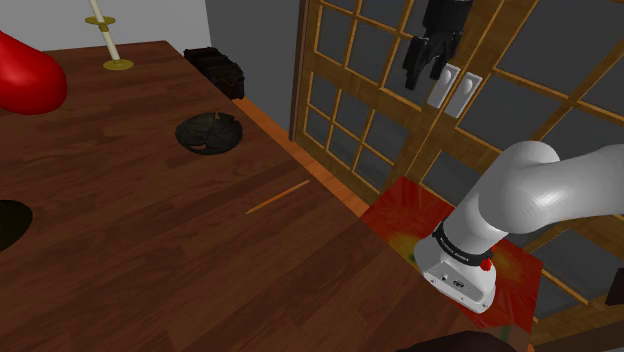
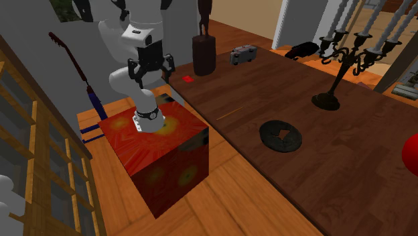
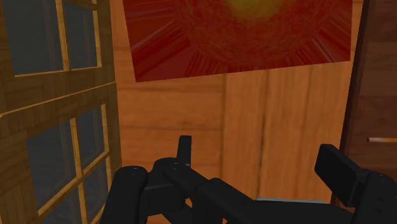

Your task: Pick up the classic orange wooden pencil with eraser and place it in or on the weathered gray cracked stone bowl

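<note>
Shoulder view: hand [image 1: 424, 72] hangs high in front of glazed doors, fingers [image 3: 343, 175] parted.

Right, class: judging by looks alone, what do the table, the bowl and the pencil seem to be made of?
Table: dark polished wood, with plank seams and grain visible. Bowl: nearly black, matt, rough-looking, possibly stone. Pencil: thin orange stick, too small to tell its material.

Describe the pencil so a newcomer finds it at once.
Find the dark wooden table. Near its edge by the red stand, short of the dark round bowl, lies the pencil. It is the only thin orange stick, lying flat.
</note>
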`<state>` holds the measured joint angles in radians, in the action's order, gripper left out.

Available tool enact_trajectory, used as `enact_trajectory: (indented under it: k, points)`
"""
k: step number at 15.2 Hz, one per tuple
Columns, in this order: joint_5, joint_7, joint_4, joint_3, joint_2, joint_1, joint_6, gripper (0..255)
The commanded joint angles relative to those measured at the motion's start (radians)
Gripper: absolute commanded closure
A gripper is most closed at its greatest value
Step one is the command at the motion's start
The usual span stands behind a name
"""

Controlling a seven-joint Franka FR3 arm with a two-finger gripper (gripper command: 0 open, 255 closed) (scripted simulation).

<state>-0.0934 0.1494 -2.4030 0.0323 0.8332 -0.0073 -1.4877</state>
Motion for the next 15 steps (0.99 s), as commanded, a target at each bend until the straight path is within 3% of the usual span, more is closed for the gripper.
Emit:
enact_trajectory:
  k: [1,8,15]
  points:
    - [0.000,0.000,0.000,0.000,0.000,0.000,0.000,0]
    - [0.197,0.400,-0.219,-0.177,0.183,-0.046,-0.101,0]
    - [0.439,0.811,-0.344,-0.425,0.249,-0.060,-0.258,0]
